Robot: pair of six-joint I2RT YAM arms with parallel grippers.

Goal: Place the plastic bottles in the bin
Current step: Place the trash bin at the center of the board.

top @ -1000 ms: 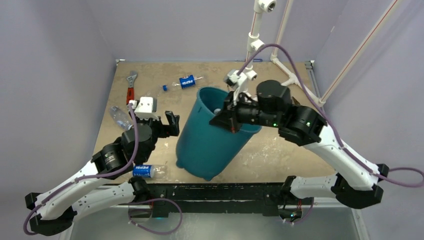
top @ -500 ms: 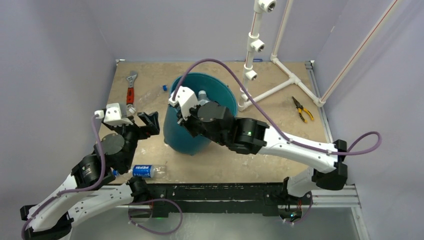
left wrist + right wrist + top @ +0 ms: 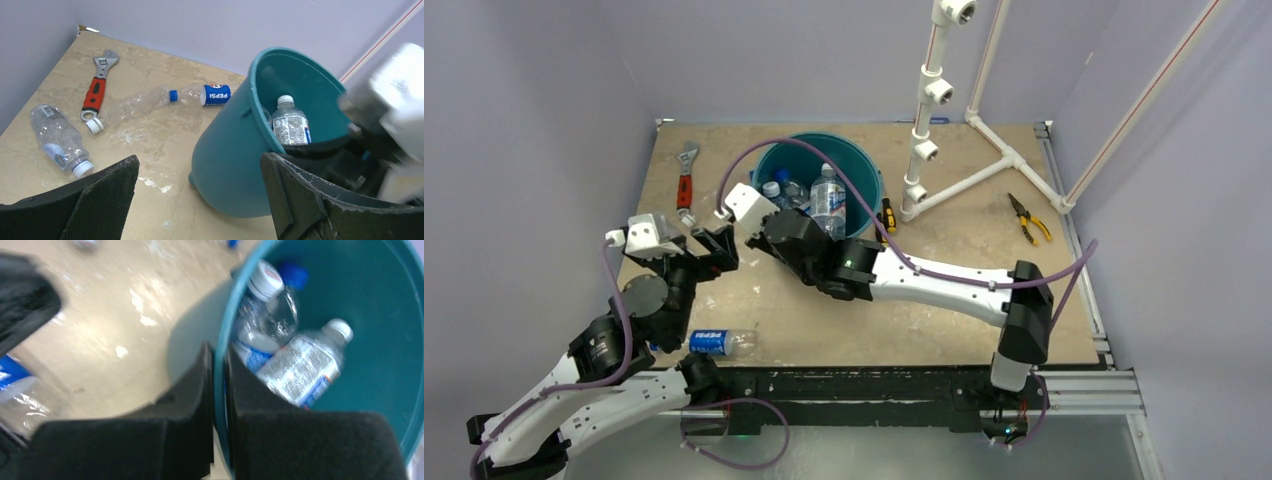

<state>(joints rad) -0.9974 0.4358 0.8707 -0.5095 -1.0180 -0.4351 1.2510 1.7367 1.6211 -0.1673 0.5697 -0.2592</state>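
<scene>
Right pincer [image 3: 218, 365] clenched on the rim of the bin [image 3: 856, 160], at 12 o'clock on the scuffed beige tabletop [image 3: 944, 270] (lavender walls [image 3: 544, 100] around). Left pincer [image 3: 200, 160] gapes, released; plastic bottles [image 3: 826, 195] lie inside, a stray bottle [image 3: 719, 342] at 7 o'clock.

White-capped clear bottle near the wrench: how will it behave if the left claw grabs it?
Probably light: the bottle looks empty. Its thin, crinkled walls will likely give when squeezed. Lying on its side, it may roll if nudged.
</scene>
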